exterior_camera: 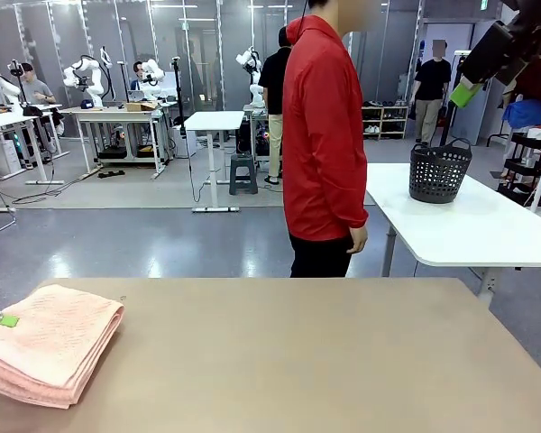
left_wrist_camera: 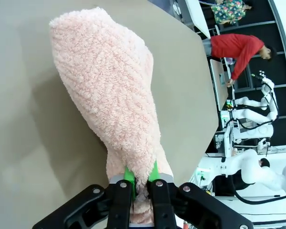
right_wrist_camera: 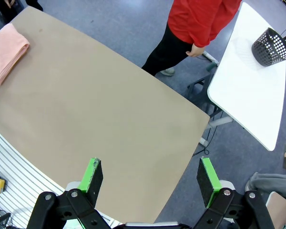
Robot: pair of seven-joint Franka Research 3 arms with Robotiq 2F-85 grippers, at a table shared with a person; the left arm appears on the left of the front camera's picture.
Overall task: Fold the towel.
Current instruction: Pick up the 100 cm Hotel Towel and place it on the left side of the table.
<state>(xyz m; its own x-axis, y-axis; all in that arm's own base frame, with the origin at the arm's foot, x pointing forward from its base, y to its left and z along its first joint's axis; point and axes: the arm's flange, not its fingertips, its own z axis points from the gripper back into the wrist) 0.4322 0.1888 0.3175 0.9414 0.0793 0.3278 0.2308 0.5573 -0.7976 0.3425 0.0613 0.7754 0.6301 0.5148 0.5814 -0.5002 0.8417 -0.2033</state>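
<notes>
Basket: I see a black perforated basket (exterior_camera: 439,171) standing on the white table (exterior_camera: 487,230) beyond my worktop, past the far right corner; from the front I cannot see into it. My right wrist view shows the same basket (right_wrist_camera: 272,46) tipped toward the camera, and I still cannot tell what, if anything, it holds.

Towel: the salmon-pink towel (exterior_camera: 47,354) lies folded in several layers at the left edge of the tan worktop (exterior_camera: 325,361), near the far left corner.

Left hand: my left hand (left_wrist_camera: 143,182) is clenched on the towel (left_wrist_camera: 112,100), green pads pinching its near end; at the front view's left edge only a green pad and part of a black finger of the left hand (exterior_camera: 2,319) show, against the towel.

Right hand: my right hand (right_wrist_camera: 150,177) is released, pads wide apart, high above the worktop (right_wrist_camera: 109,124) and grasping nothing.

Person: a person in a red jacket (exterior_camera: 323,135) stands at the far edge, arm hanging, hand (exterior_camera: 357,239) apart from the towel.

View differences: the left wrist view gives the pinch and the herringbone pile; the right wrist view gives the towel (right_wrist_camera: 7,52) from above in the worktop's corner.
</notes>
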